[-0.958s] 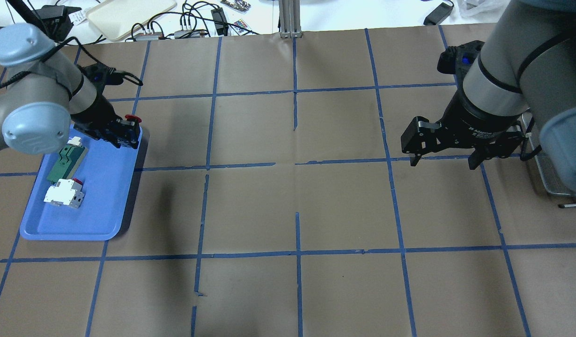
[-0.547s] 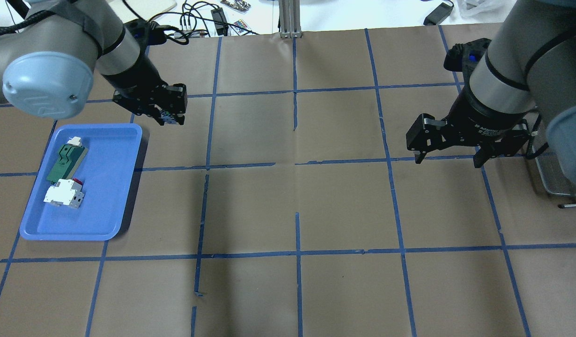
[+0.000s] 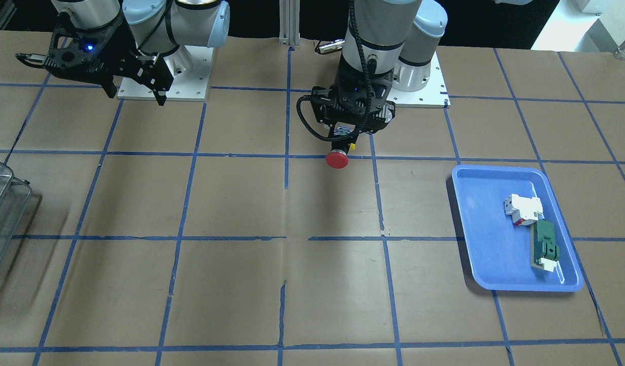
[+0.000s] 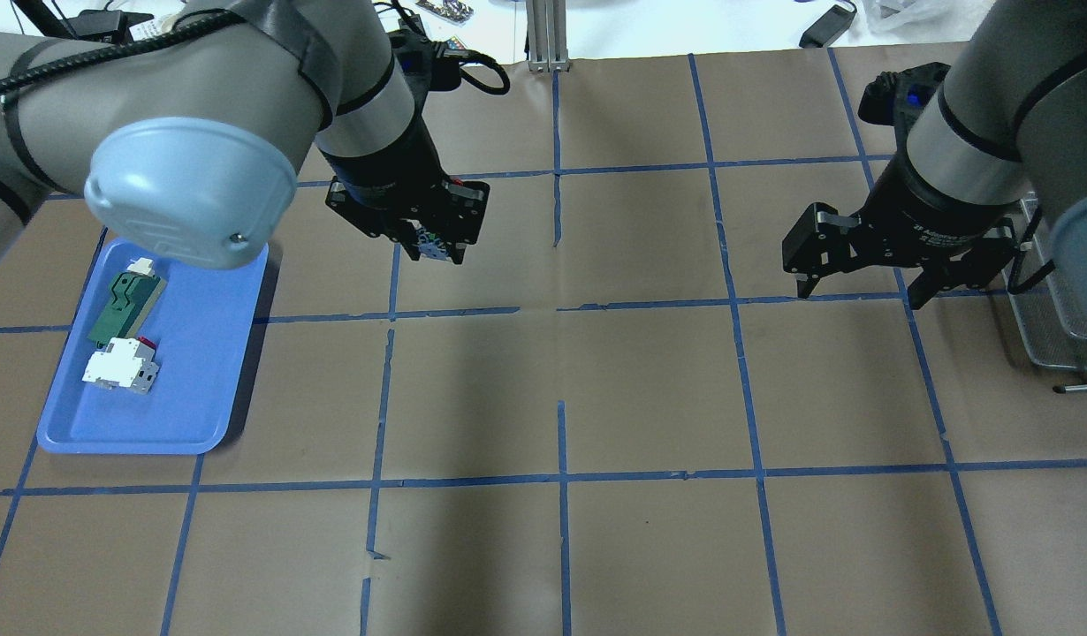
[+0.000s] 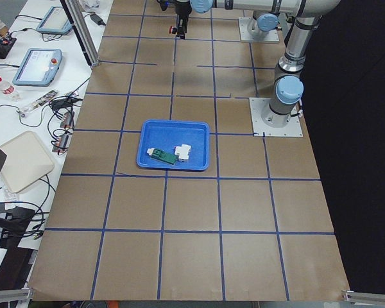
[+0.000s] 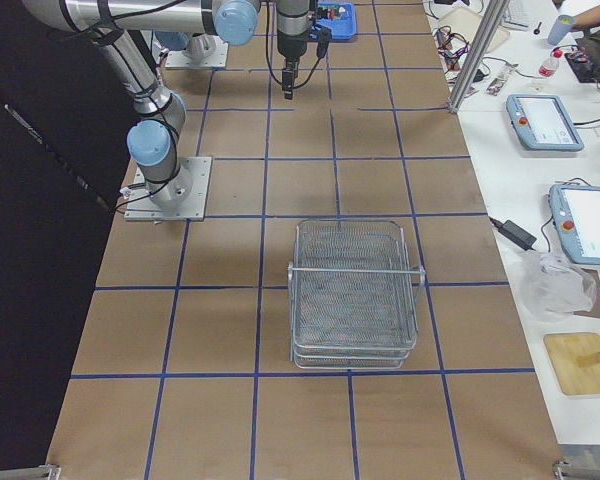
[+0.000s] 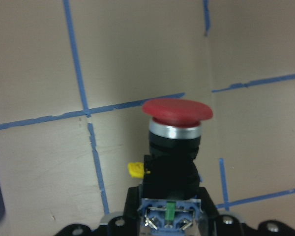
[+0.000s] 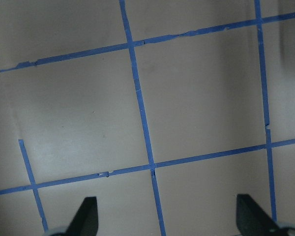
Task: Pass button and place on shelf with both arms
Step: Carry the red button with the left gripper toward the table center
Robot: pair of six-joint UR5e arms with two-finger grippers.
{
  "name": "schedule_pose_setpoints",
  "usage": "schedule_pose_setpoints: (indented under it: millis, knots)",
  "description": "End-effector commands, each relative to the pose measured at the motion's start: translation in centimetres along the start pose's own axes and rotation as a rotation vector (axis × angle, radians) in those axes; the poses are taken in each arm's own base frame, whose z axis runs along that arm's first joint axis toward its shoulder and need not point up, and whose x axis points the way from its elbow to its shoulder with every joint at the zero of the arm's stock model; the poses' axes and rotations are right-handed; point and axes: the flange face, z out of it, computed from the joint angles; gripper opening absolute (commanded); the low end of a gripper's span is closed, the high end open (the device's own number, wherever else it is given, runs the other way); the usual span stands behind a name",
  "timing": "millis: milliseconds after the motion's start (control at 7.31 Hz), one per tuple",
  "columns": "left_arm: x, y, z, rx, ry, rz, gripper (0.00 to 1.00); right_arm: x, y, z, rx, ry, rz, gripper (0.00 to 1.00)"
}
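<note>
Blue tray (image 4: 208, 389): at 9 o'clock on the table (image 4: 561, 397) in the overhead view. It holds two parts. A green-and-white part (image 4: 125, 306) lies toward its 12 o'clock end, and a white block (image 4: 119, 364) sits just beside that, at the part's 6 o'clock.
Left gripper (image 4: 433, 238): at about 10 o'clock from the table's middle, clamped on the black body of the button (image 3: 337, 158).
Button: out of the tray, with its red cap pointing away from the wrist. It looks to be held off the paper.
Right gripper (image 4: 860, 296): at 3 o'clock from the middle, well apart from the button. Its jaws are spread wide and hold nothing.
Shelf (image 6: 352, 290): wire tiers at the far 3 o'clock edge, beyond the right arm. No part shows in them from the right-side view.
Step in hand: likely carrying the button toward the middle for the hand-over.
Next move: probably bringing the two grippers together, with the cap or the bare part of the body turned toward the right arm's spread jaws. The right arm should grip firmly before the left lets go.
</note>
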Motion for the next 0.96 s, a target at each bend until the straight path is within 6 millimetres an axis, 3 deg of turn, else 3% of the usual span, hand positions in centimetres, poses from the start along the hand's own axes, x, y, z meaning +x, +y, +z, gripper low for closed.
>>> schedule_pose_setpoints:
  millis: [0,137,410,821]
  knots:
    - [5.3,1.7,1.5,-0.023,0.004,-0.068,0.05,2.9,-1.2,0.1,-0.003,-0.013,0.034,1.00]
    - [6.6,2.3,1.9,-0.033,0.006,-0.103,0.04,4.1,-1.6,0.1,-0.004,-0.017,0.034,1.00]
    - [8.4,2.6,2.9,-0.042,-0.002,-0.085,0.01,4.5,-1.7,0.1,-0.004,-0.020,0.044,1.00]
    - [8.3,2.6,2.6,-0.035,-0.009,-0.075,0.01,3.7,-2.5,-0.2,0.036,-0.097,0.042,1.00]
